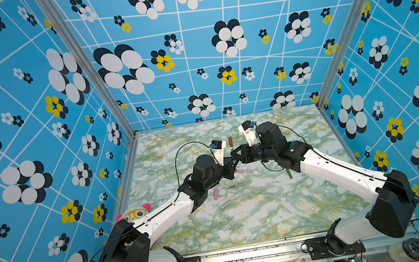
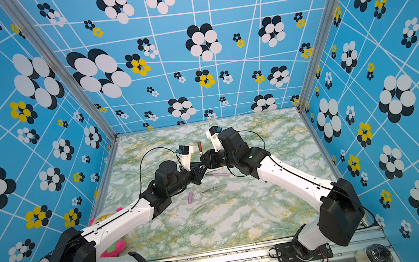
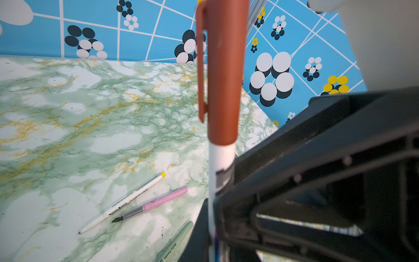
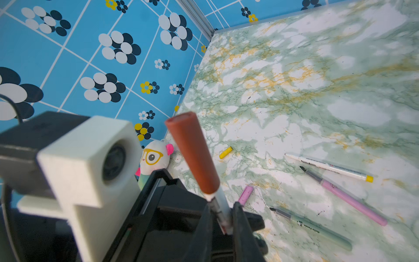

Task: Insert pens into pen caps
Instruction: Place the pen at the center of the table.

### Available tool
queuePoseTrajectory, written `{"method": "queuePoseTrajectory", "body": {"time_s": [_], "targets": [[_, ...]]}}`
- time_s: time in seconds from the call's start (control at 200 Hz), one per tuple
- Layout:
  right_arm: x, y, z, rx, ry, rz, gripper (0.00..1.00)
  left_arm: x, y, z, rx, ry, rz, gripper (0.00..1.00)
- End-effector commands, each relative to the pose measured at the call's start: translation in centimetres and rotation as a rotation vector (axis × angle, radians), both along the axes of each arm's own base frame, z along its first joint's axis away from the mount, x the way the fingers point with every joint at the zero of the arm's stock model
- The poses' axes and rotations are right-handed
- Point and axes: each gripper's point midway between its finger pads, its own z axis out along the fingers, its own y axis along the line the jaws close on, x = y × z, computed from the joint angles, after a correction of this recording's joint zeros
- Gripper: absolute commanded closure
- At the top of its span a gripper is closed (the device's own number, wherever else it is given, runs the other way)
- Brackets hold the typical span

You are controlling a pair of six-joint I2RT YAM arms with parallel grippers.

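1. White-barrelled printed pen, brown plastic cap on its top end, stands upright above the green-marbled bench, centre.
2. Left gripper: jaws clamped on the lower barrel.
3. Right gripper: jaws close either side of that barrel; contact cannot be told.
4. Only the right wrist view shows a stubby yellow cap loose on the bench; only the left wrist view shows the brown cap's clip.

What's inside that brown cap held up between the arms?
The white-barrelled pen runs up into the brown cap; only the barrel below the rim shows. Its tip is hidden inside, so how deep it sits cannot be seen.
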Motion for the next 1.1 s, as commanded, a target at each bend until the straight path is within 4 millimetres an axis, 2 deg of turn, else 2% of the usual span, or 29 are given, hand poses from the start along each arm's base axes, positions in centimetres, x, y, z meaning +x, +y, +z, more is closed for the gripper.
{"method": "queuePoseTrajectory", "body": {"time_s": [0.0, 0.33, 0.56, 0.735, 0.79, 0.91, 1.015, 1.094], "targets": [[0.5, 0.6, 1.0, 0.007, -0.04, 0.01, 0.82, -0.5, -1.5, 1.9, -0.033, -0.032, -0.056, 1.0], [1.1, -0.2, 0.6, -0.037, -0.069, -0.03, 0.78, -0.3, -1.5, 1.6, -0.027, -0.027, -0.048, 1.0], [1.0, -0.4, 0.9, -0.033, -0.071, -0.035, 0.93, 0.0, -1.4, 1.6, -0.028, -0.021, -0.026, 1.0], [1.1, -1.3, 1.3, -0.053, -0.076, -0.074, 0.94, 0.3, -1.2, 1.5, -0.029, -0.014, -0.007, 1.0], [1.3, -1.8, 1.1, -0.076, -0.066, -0.094, 0.95, 0.1, -1.2, 1.5, -0.026, -0.015, -0.011, 0.8], [2.0, -3.8, 0.1, -0.144, -0.019, -0.15, 0.97, -0.9, -0.9, 1.2, -0.005, -0.026, -0.048, 0.47], [2.3, -6.0, -1.3, -0.198, 0.033, -0.19, 0.97, -2.3, -0.1, 0.8, 0.029, -0.045, -0.076, 0.38], [2.1, -7.6, -2.7, -0.238, 0.086, -0.208, 0.97, -3.3, 0.8, 0.3, 0.06, -0.052, -0.075, 0.37]]}}
